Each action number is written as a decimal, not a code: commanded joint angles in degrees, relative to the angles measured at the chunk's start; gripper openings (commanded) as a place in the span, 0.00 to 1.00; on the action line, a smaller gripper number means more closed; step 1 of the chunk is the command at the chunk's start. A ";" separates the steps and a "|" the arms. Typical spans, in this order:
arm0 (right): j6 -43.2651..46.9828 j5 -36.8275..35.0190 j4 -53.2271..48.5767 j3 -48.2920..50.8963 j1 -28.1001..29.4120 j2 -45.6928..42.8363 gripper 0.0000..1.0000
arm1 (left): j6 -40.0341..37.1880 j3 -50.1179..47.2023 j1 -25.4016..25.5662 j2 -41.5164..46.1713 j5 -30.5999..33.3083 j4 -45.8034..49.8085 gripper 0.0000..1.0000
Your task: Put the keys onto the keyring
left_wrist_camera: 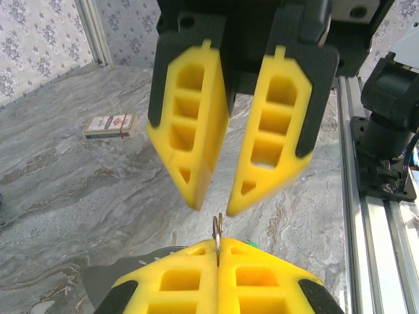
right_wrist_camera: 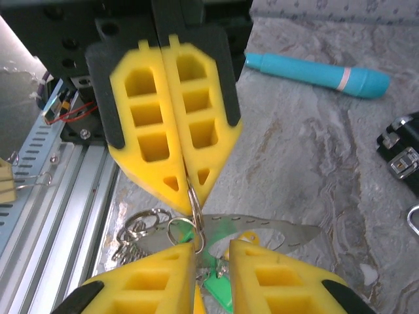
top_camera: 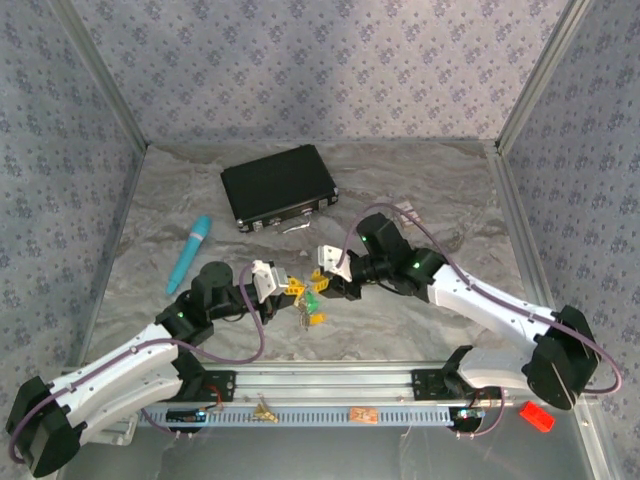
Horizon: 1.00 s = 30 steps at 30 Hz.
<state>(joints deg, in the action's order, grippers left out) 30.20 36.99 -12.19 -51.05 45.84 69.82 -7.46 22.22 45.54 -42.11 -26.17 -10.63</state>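
**Marbled tabletop: two grippers tip to tip over the key cluster**

A grey marbled table (top_camera: pixel 440 200), enclosed by patterned walls (top_camera: pixel 300 60), carries one black case (top_camera: pixel 278 187), one teal stick (top_camera: pixel 190 253) and one white-and-pink card (left_wrist_camera: pixel 110 124). The keys (top_camera: pixel 308 298), yellow- and green-headed, lie in one bunch between the two grippers; their number cannot be told. A thin wire loop of the single keyring (right_wrist_camera: pixel 194 209) is pinched between the pressed-together fingers of the left gripper (right_wrist_camera: pixel 186 183). The right gripper (left_wrist_camera: pixel 215 207) faces it with fingers spread, the loop just before their gap.

Left hand (top_camera: pixel 293 288) and right hand (top_camera: pixel 319 282) tip to tip; black case (top_camera: pixel 279 187) behind (card on tabletop (top_camera: pixel 450 200) right)
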 commanded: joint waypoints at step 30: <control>8.88 -3.83 -14.97 -9.54 2.54 4.07 0.00 | -0.36 2.73 0.52 0.70 4.67 5.07 0.21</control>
<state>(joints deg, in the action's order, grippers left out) 33.98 36.45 -18.76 -56.05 47.48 73.19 -7.09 22.37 45.87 -42.00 -22.83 -8.40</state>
